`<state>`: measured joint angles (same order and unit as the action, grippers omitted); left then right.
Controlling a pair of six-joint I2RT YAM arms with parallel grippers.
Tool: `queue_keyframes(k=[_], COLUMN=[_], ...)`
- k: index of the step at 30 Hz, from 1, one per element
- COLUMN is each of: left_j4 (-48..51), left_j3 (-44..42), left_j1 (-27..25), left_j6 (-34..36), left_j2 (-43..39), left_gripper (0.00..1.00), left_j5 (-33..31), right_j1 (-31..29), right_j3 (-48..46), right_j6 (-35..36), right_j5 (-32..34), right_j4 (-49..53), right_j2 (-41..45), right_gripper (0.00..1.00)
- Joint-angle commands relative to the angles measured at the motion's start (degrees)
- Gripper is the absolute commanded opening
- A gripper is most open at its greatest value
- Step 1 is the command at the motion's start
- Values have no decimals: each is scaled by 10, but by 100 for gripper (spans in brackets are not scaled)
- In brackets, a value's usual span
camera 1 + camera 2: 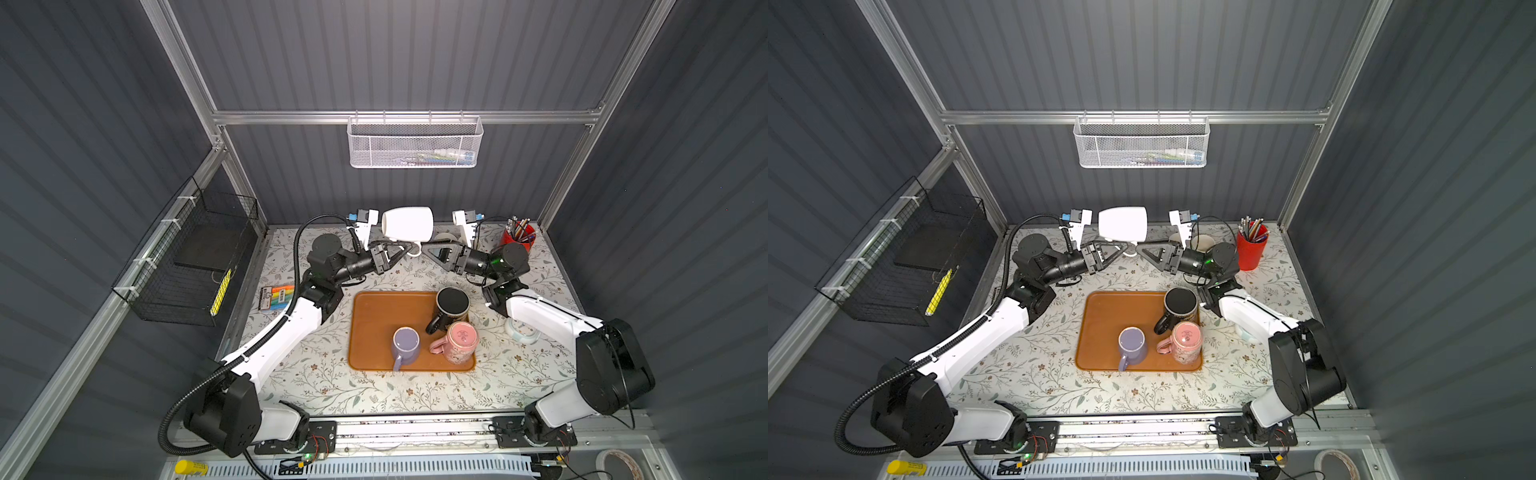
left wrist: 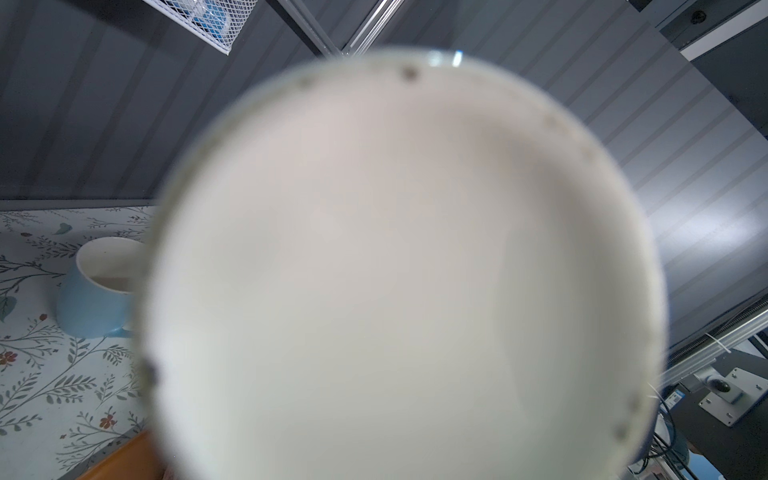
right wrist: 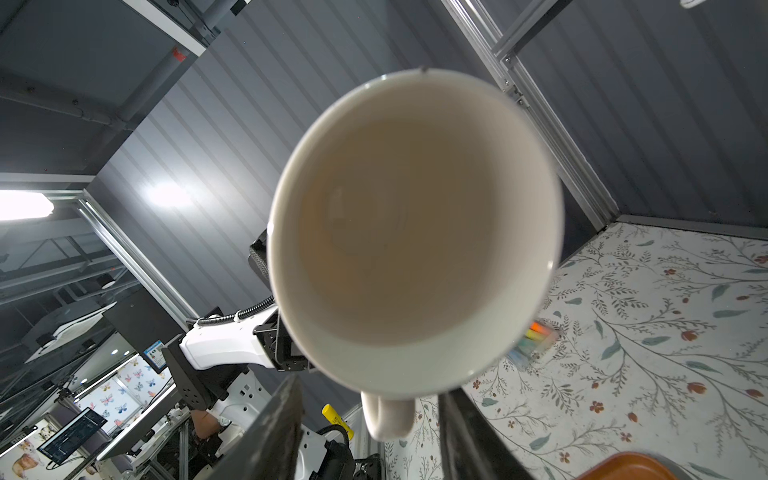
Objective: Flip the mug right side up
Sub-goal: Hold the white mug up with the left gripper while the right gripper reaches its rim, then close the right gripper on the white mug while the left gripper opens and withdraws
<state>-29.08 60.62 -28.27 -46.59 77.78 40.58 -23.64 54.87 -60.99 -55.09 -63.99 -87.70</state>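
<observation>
A white mug [image 1: 407, 224] [image 1: 1122, 224] hangs on its side above the back of the table in both top views, mouth toward the right arm. My left gripper [image 1: 401, 250] [image 1: 1124, 248] is shut on its handle [image 1: 412, 249] from the left. The mug's blurred base [image 2: 395, 270] fills the left wrist view and hides those jaws. My right gripper [image 1: 423, 248] [image 3: 374, 388] faces the mug's mouth [image 3: 415, 232]. It is open, its dark fingers [image 3: 286, 411] standing on either side of the handle [image 3: 388, 417] with a gap on each side.
An orange tray [image 1: 382, 320] holds a black mug [image 1: 452, 303], a purple mug [image 1: 405, 343] and a pink mug [image 1: 461, 340]. A pale blue mug [image 2: 95, 299] stands upright at the back. A red cup of pencils [image 1: 519, 237] stands at the back right.
</observation>
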Motion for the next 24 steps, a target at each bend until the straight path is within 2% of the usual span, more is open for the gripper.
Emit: queue_keyframes(k=[1, 14, 24], left_j4=[-58, -85, -106], left_j3=[16, -2, -25], left_j1=[5, 5, 5], left_j6=[-3, -17, -28], left_j2=[-4, 6, 5], left_gripper=[0, 0, 0], left_j5=[13, 12, 12], right_j1=[-6, -21, -22], right_j3=[20, 31, 34], right_j6=[-7, -16, -24], right_j5=[-6, 4, 17], right_j4=[-31, -45, -58], right_j2=[-7, -24, -28], right_gripper=[52, 43, 22])
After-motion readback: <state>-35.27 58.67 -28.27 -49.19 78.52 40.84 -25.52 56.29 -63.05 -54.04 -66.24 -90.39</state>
